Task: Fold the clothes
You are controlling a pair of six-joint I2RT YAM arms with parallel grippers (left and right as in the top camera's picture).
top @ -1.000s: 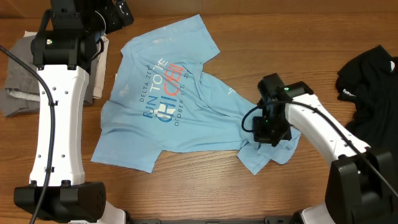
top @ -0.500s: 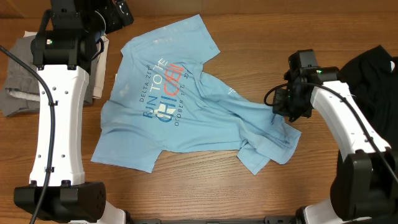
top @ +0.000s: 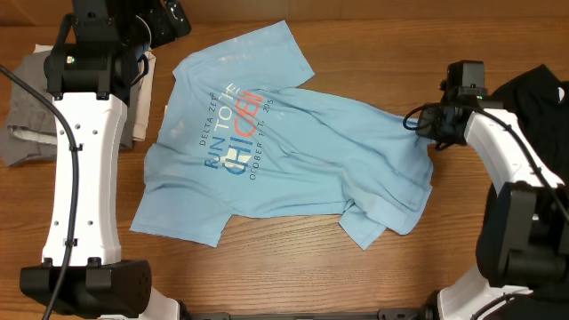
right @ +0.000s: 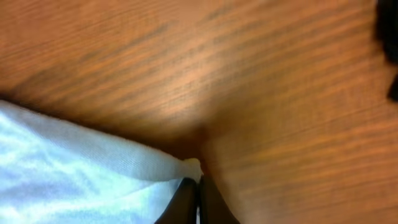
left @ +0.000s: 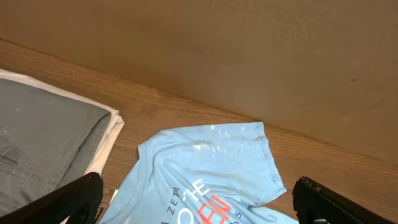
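Note:
The light blue T-shirt [top: 276, 151] with "RUN TO THE CHICKEN" lettering lies face up in the middle of the table, rumpled at its right side. My right gripper [top: 425, 127] is shut on the shirt's right edge and holds the cloth stretched toward the right; the right wrist view shows the pinched fabric [right: 112, 168] at my closed fingers [right: 198, 190]. My left gripper [left: 199, 208] is open above the table's far left, over the shirt's upper part [left: 211, 168], holding nothing.
Folded grey trousers on white cloth [top: 27, 116] lie at the far left, also in the left wrist view [left: 43, 143]. A black garment [top: 529, 116] lies at the right edge, close to my right arm.
My right gripper has moved right and toward the back, pulling the shirt's right portion with it and spreading the cloth out. The left arm has not moved.

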